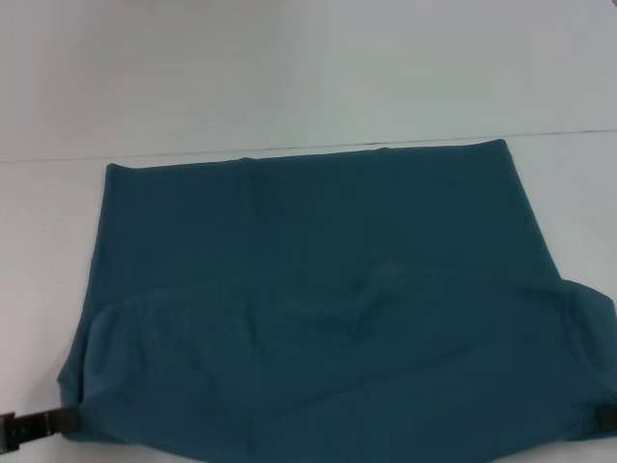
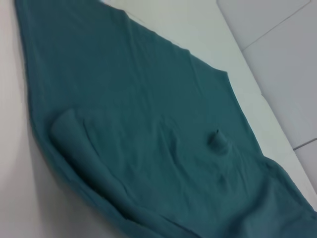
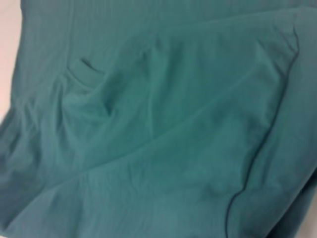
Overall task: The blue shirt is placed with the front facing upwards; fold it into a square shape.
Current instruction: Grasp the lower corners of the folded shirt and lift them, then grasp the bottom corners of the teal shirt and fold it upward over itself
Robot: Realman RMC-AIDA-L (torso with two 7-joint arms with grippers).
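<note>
The blue shirt (image 1: 308, 241) lies spread on the white table (image 1: 43, 251), its far edge straight. No lettering or collar shows. Its near part is folded over and raised as a lighter band between the two near corners. My left gripper (image 1: 58, 420) is at the near left corner, shut on the cloth. Only a dark sliver of my right gripper (image 1: 607, 418) shows at the near right corner, which hangs from it. In the left wrist view the shirt (image 2: 138, 99) has a rolled fold and a small puckered peak. The shirt (image 3: 173, 124) fills the right wrist view, with a hem seam curving across.
Bare white table (image 1: 569, 193) flanks the shirt on both sides. A thin line (image 1: 289, 147) runs just behind the shirt's far edge, with a pale surface beyond. In the left wrist view the table edge drops to grey floor tiles (image 2: 282, 64).
</note>
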